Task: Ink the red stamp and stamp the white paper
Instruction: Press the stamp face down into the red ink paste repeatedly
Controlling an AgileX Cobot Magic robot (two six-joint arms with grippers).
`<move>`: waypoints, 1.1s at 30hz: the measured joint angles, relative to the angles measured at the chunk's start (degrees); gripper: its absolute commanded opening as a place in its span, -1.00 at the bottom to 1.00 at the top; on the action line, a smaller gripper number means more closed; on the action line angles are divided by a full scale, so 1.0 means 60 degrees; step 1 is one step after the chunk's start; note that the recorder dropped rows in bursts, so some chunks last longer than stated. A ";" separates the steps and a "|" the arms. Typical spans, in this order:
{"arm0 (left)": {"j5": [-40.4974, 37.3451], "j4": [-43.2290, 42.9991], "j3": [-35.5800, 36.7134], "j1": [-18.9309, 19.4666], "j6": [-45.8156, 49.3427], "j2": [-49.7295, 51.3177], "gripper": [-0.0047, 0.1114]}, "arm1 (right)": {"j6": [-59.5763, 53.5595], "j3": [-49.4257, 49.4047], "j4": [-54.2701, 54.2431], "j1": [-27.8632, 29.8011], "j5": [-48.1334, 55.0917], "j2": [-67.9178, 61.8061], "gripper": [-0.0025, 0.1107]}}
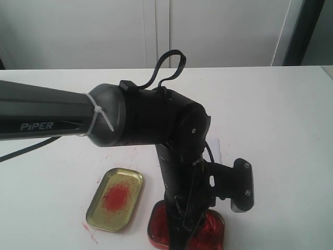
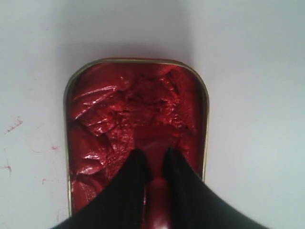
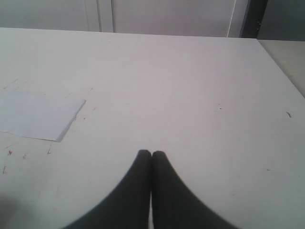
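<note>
The left arm (image 1: 156, 122) hides much of the red-paste tin (image 1: 214, 230); an edge crops the white paper (image 3: 35, 115).

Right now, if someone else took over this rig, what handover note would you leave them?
Left end effector: shut on the small red stamp, fingertips down at the rounded tin of red paste. The stamp's base is hidden, so contact looks likely but unconfirmed.
Right end effector: shut, empty, over the white table.
Thin white rectangular paper: flat on the table, no mark on the part in view.
Gold tin with a red smear sits beside the paste tin.
Done: stamp grasped, brought to the ink. Left: lift, carry to the paper, press.
</note>
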State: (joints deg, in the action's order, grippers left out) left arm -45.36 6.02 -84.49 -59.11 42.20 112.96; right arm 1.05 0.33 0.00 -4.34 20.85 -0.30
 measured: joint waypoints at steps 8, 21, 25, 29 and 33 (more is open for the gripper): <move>0.0005 -0.0203 0.0000 0.0000 0.0024 0.0015 -0.92 | 0.0000 0.0000 0.0000 0.0000 0.0000 0.0000 -0.96; 0.0255 -0.0222 0.0000 0.0075 0.0024 0.0324 -0.92 | 0.0182 0.0000 0.0000 0.0000 0.0000 0.0000 -0.96; 0.0292 -0.0222 0.0000 0.0075 0.0024 0.0324 -0.92 | 0.0182 0.0000 0.0000 0.0000 0.0000 0.0000 -0.96; 0.0292 -0.0201 -0.0019 0.0075 0.0024 0.0464 -0.92 | 0.0182 0.0000 0.0000 0.0000 0.0000 0.0000 -0.96; 0.0147 -0.0182 -0.0147 0.0075 0.0024 0.0648 -0.92 | 0.0199 0.0000 0.0000 0.0000 0.0000 0.0000 -0.96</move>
State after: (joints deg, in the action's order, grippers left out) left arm -44.49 4.93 -85.37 -58.65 42.34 116.85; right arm 2.25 0.33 0.00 -4.34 20.85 -0.30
